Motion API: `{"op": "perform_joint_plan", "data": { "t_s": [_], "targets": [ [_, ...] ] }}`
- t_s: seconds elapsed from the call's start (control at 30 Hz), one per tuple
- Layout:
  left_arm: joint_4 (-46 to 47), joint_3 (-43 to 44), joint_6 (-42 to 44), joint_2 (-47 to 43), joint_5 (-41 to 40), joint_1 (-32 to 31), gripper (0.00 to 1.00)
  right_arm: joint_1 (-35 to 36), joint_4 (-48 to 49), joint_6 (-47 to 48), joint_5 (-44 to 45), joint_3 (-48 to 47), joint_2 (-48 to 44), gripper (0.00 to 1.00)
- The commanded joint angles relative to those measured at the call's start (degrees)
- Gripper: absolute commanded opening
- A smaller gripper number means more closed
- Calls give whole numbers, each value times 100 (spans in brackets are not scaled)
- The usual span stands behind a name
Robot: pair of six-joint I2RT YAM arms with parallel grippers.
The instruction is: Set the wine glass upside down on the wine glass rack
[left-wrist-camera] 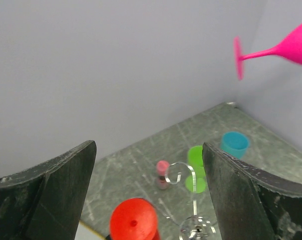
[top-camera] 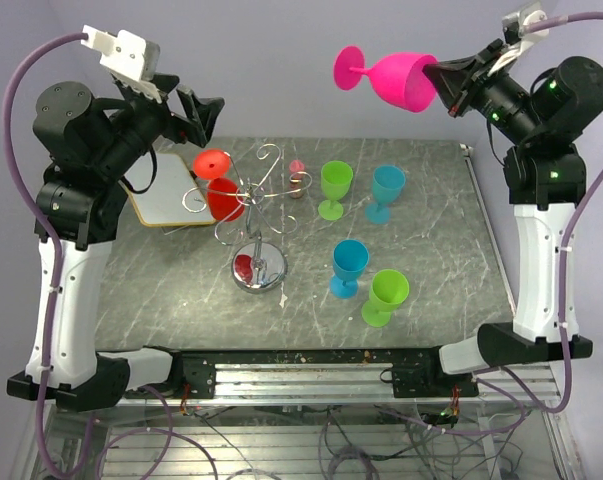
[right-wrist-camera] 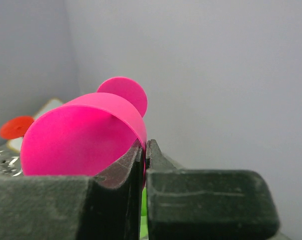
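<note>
Two green glasses [top-camera: 335, 185], two blue glasses [top-camera: 349, 260], seemingly one red glass [top-camera: 224, 198]; right fingers [right-wrist-camera: 115, 195] pinch pink glass [top-camera: 403, 80], left fingers [left-wrist-camera: 55, 195] apart.

The pink wine glass [top-camera: 401, 80] lies sideways in the air, up and right of the wine glass rack [top-camera: 258, 268], rim pinched in the right gripper [top-camera: 444, 80]; the silver rack stands upright.

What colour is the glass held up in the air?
The glass is bright pink, clearest in the top view.

Robot lab: bolted arms [top-camera: 69, 270], alu rail [top-camera: 311, 381], cables [top-camera: 21, 90].
</note>
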State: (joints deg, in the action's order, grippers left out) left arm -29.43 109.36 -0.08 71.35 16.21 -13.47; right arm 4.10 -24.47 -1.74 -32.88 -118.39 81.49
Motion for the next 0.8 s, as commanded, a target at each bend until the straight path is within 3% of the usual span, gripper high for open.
{"op": "perform_joint_plan", "data": {
  "t_s": [0.0,0.13,0.23,0.77],
  "targets": [
    [614,-64,-995,46,1176,48,94,86,466,-735,-1032,-207,207,0],
    [1178,-210,-1727,160,2154,38,83,252,492,-776,-1184,-261,249,0],
    [1588,-317,-2363,260,2402,10,79,400,523,-807,-1270,-268,287,0],
    [780,243,-2433,1137,1367,-770,67,931,472,-560,-997,-112,356,0]
  ]
}}
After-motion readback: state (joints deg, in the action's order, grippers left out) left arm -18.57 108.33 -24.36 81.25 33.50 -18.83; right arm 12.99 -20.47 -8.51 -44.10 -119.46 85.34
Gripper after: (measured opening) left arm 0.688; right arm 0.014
